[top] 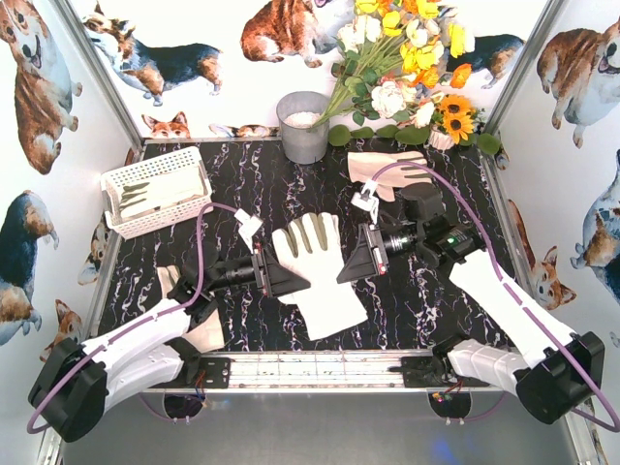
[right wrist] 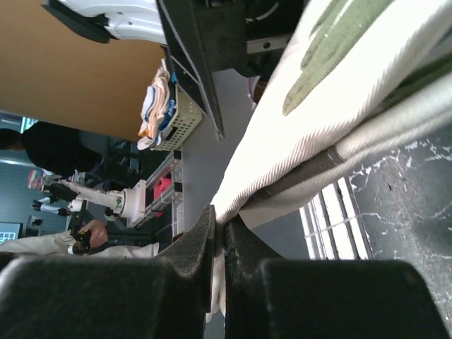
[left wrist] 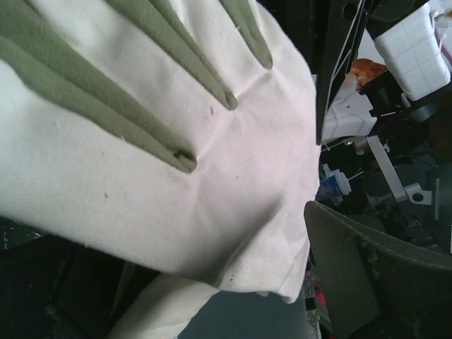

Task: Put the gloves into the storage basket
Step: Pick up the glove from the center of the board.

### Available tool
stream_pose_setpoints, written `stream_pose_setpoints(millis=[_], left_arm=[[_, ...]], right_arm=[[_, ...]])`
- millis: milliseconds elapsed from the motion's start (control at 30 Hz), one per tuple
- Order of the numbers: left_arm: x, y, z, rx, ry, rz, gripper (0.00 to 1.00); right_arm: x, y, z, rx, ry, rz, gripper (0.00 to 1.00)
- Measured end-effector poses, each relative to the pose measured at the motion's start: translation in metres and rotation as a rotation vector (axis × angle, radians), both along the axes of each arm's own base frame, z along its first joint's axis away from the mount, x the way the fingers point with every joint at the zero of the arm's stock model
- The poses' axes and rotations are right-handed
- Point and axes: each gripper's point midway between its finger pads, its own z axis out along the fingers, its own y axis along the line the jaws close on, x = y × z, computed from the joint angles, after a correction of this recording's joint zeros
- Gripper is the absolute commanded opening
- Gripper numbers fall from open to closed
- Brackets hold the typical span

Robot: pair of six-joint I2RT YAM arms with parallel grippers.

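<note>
A cream-white glove (top: 315, 266) with grey-green finger patches hangs between my two grippers over the middle of the table. My right gripper (top: 347, 263) is shut on its edge; the right wrist view shows fabric (right wrist: 296, 141) pinched between the closed jaws (right wrist: 224, 226). My left gripper (top: 295, 281) sits at the glove's left side. In the left wrist view the glove (left wrist: 141, 162) fills the frame; one finger (left wrist: 367, 268) stands apart from it and the other is hidden. The white lattice storage basket (top: 170, 215) stands at the back left with a glove (top: 140, 197) in it.
Another glove (top: 387, 172) lies at the back right behind my right arm. One more glove (top: 201, 332) lies beside my left arm near the front edge. A grey metal bucket (top: 303, 126) and a bunch of flowers (top: 407, 68) stand at the back wall.
</note>
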Motion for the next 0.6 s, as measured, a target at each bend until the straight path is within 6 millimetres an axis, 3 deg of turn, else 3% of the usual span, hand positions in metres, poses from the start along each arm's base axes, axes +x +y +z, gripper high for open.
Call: stream_pose_setpoints(millis=[333, 467, 600], left_arm=[[-0.002, 0.001, 0.002, -0.020, 0.002, -0.002, 1.00], [-0.002, -0.001, -0.002, -0.015, 0.024, -0.017, 1.00], [-0.008, -0.004, 0.006, -0.058, 0.044, -0.070, 1.00]], right_arm=[[-0.009, 0.001, 0.032, 0.105, -0.031, 0.051, 0.00], [-0.011, 0.000, 0.035, 0.118, -0.042, 0.062, 0.00], [-0.012, 0.000, 0.036, 0.121, -0.042, 0.065, 0.00]])
